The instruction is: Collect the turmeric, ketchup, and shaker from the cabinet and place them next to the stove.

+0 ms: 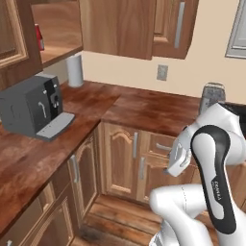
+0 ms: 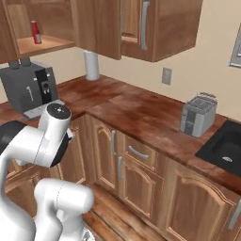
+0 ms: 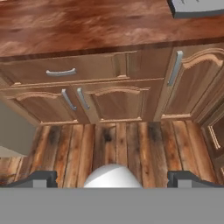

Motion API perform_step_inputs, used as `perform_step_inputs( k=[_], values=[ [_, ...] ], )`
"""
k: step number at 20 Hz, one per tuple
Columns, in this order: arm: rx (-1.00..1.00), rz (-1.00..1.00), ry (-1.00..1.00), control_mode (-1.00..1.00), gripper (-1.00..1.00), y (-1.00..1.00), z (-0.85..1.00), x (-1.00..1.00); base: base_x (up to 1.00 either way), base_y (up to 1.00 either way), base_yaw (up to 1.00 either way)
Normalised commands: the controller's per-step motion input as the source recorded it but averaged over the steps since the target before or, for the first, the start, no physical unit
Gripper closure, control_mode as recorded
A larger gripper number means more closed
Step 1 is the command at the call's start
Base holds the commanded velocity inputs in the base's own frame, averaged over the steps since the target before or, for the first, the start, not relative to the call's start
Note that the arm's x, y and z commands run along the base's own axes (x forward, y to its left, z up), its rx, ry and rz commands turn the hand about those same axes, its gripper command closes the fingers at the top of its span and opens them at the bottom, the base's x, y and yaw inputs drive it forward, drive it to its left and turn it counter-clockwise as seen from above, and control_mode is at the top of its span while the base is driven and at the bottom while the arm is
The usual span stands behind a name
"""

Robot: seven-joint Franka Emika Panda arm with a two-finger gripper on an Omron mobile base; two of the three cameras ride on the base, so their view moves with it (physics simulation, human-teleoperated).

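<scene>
Standing on the open cabinet (image 2: 44,44) shelf — the ketchup (image 2: 35,32), end effector (image 3: 112,178) spread wide, holding nothing.

We see a cream wall (image 2: 197,61) with an outlet (image 2: 165,76) above an L-shaped dark wood counter (image 2: 141,115), arched-panel base cabinets (image 2: 136,181) below, and a plank wood floor (image 3: 127,148)

one ketchup (image 2: 35,32), one toaster (image 2: 198,114), one coffee machine (image 1: 33,104)
</scene>
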Motion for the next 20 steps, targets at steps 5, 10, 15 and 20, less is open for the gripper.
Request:
perform_step_inputs(
  k=[5, 10, 15, 20],
  values=[
    [0.00, 0.00, 0.00, 1.00, -1.00, 0.00, 0.00, 0.00, 0.29, 0.00, 0.32],
    [0.00, 0.00, 0.00, 1.00, -1.00, 0.00, 0.00, 0.00, 0.43, -0.17, 0.34],
    [0.00, 0.00, 0.00, 1.00, -1.00, 0.00, 0.00, 0.00, 0.47, -0.22, 0.35],
    [0.00, 0.00, 0.00, 1.00, -1.00, 0.00, 0.00, 0.00, 0.58, -0.13, 0.37]
  ],
)
